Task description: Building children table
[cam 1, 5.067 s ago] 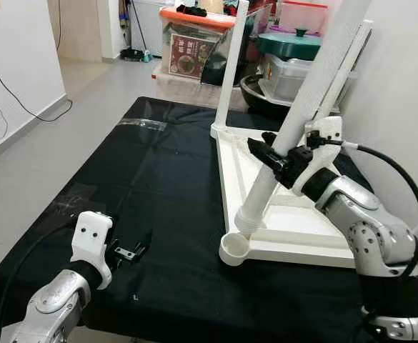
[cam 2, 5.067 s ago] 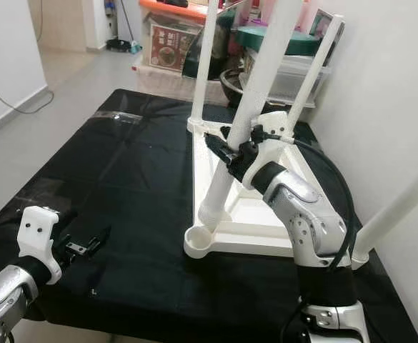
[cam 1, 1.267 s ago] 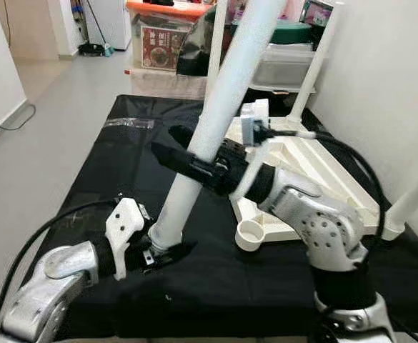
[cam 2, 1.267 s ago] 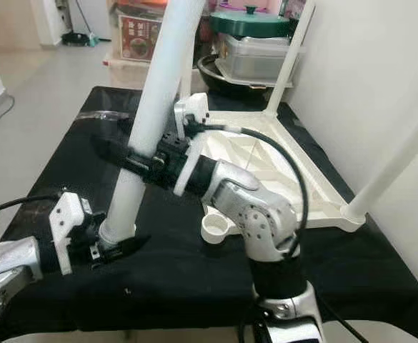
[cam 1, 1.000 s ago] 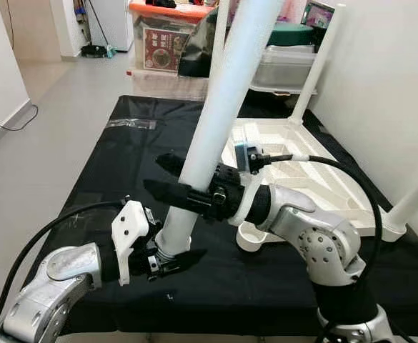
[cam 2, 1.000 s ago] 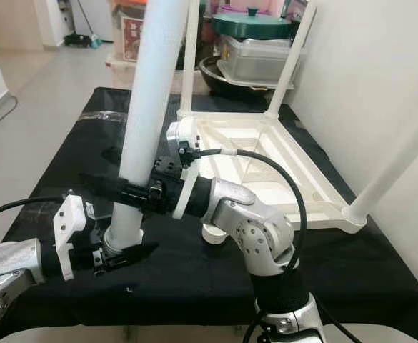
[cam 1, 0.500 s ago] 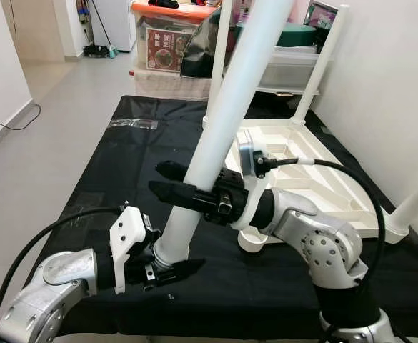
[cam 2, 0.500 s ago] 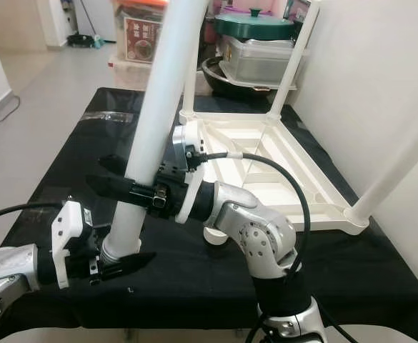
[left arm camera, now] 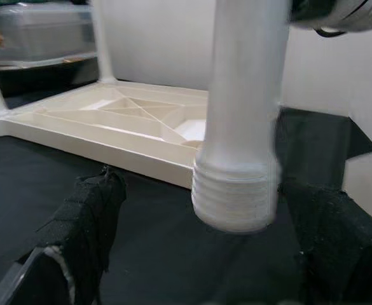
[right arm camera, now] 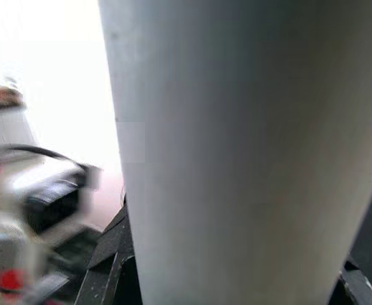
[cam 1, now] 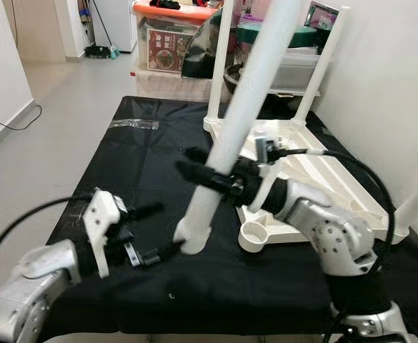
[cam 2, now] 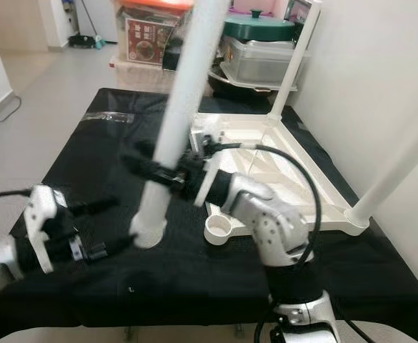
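The white tabletop [cam 1: 316, 187] lies upside down on the black cloth, with upright legs [cam 1: 220, 64] at its far corners and one at its near right. Its near-left socket [cam 1: 254, 236] stands empty. My right gripper [cam 1: 194, 163] is shut on a long white leg [cam 1: 244, 100], held slanted with its threaded end [left arm camera: 235, 198] low, just left of that socket. My left gripper [cam 1: 171, 226] is open beside that end. In the left wrist view the end hangs ahead between the two fingers [left arm camera: 87, 219], apart from both.
Black cloth covers the table [cam 1: 123, 164], with a strip of tape [cam 1: 133, 123] at its far left. Storage boxes [cam 1: 167, 43] and a green-lidded pot [cam 2: 250, 28] crowd the floor behind. A white wall [cam 1: 401, 86] runs close along the right.
The leg has swung right toward the empty socket, carried by my right gripper. My left gripper, which straddled the threaded end, has risen a little and stands apart from it.
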You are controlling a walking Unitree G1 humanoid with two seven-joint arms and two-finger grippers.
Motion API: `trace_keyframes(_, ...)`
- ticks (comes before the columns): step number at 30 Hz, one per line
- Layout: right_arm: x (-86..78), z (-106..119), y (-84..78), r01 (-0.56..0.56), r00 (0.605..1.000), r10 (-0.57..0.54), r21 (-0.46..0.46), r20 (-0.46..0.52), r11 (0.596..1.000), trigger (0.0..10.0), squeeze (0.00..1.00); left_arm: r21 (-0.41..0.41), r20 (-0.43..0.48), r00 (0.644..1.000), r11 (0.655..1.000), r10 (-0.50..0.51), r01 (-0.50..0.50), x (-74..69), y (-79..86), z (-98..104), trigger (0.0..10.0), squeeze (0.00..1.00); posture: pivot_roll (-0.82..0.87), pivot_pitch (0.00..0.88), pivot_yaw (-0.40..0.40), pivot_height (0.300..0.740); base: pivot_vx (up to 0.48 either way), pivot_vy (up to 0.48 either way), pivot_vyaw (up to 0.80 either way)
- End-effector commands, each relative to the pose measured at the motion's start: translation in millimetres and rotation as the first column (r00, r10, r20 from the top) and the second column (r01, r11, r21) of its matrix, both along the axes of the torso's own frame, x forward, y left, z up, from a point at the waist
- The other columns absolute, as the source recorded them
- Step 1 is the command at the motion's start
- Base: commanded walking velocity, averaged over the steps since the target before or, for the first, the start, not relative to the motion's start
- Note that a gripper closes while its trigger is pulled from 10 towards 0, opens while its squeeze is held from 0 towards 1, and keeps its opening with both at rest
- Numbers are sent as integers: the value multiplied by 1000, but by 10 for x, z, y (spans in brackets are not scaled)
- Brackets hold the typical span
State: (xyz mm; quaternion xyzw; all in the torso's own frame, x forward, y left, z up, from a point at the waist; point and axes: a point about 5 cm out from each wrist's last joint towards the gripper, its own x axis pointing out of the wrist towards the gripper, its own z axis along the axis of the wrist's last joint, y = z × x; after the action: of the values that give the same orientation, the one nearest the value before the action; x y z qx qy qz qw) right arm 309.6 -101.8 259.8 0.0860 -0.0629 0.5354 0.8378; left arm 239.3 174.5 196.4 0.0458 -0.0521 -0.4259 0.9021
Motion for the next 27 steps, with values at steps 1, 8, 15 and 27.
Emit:
trace_keyframes(1, 151, 51, -290, 173, 984, -172, -28, 50, 984, 0, 0, -25, -23, 999, 999, 44, -45, -57, 74, 2, 10000, 1000, 103, 0, -121, 740, 0, 0, 0)
trace_keyframes(8, 212, -82, -507, 309, 949, -294, -154, 114, 938, 0, 0, 26, -44, 954, 955, 297, -296, -128, 322, -203, 10000, 0, 111, 0, -131, 740, 0, 0, 0)
trace_keyframes(15, 184, -243, -520, 367, 927, -338, -220, 161, 904, 0, 0, 18, -60, 914, 916, 402, -402, -109, 369, -268, 10000, 0, 111, 0, -123, 740, 0, 0, 0)
trace_keyframes(27, 166, -543, -426, 450, 886, -377, -304, 270, 840, 0, 0, -2, -67, 867, 869, 493, -495, -90, 366, -295, 10000, 0, 120, 0, -120, 740, 0, 0, 0)
